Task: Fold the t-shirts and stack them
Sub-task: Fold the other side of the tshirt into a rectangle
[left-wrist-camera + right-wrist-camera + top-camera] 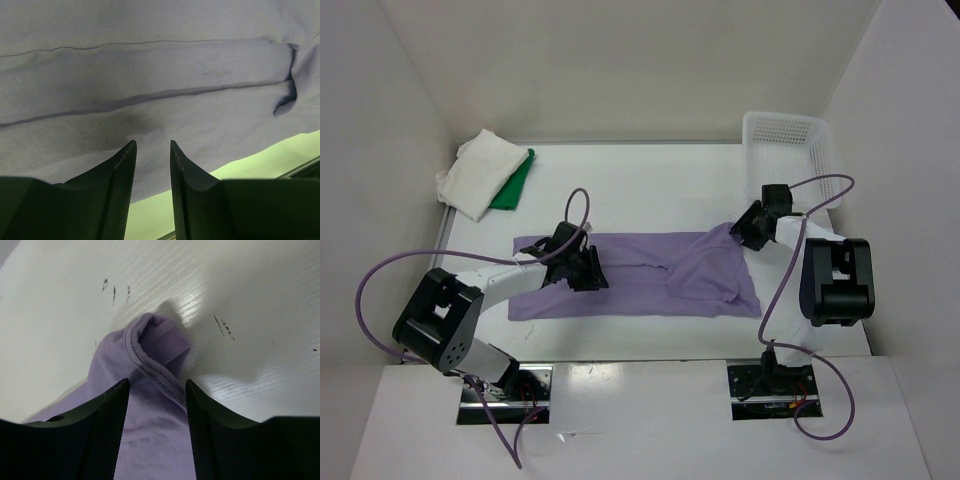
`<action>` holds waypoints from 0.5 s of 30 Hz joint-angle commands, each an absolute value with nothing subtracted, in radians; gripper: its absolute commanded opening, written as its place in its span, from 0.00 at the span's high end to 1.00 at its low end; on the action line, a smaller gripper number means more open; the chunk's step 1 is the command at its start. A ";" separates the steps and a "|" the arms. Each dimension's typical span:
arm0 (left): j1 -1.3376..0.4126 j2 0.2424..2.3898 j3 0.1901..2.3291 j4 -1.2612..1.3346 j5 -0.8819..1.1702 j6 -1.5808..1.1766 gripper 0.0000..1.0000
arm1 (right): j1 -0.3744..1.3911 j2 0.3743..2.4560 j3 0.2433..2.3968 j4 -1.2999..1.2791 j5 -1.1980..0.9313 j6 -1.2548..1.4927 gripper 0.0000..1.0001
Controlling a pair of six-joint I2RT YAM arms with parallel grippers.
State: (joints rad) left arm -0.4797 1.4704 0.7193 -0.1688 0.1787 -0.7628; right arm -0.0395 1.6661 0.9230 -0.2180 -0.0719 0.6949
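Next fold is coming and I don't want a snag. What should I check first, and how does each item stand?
1. Purple shirt lies flat: not ok, its far right corner is bunched.
2. Left gripper open over the shirt: ok.
3. Right gripper open at the bunched corner: ok.
4. White shirt and green shirt piled out of the way: ok.
5. Left fingers touching cloth: cannot tell.

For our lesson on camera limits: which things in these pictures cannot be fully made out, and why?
Green t-shirt, top view: mostly covered by the white t-shirt.
Purple t-shirt, top view: part hidden beneath the left tool.
Purple t-shirt, left wrist view: cut off by the frame edges.
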 commanded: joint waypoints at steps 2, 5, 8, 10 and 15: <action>-0.454 1.474 0.713 -0.175 0.167 -0.750 0.60 | -0.037 1.672 0.934 -0.213 -0.026 0.692 0.45; -0.454 1.465 0.713 -0.175 0.147 -0.750 0.60 | -0.037 1.660 0.916 -0.213 -0.011 0.692 0.48; -0.454 1.465 0.713 -0.184 0.147 -0.750 0.60 | -0.037 1.670 0.916 -0.203 -0.002 0.692 0.61; -0.454 1.476 0.713 -0.184 0.138 -0.750 0.60 | -0.037 1.690 0.925 -0.202 -0.037 0.683 0.67; -0.445 1.466 0.713 -0.193 0.117 -0.750 0.60 | -0.037 1.709 0.945 -0.202 -0.048 0.673 0.82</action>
State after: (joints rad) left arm -0.4530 1.4708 0.7189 -0.1894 0.1421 -0.7616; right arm -0.0395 1.7023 0.9230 -0.2245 -0.0498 0.6834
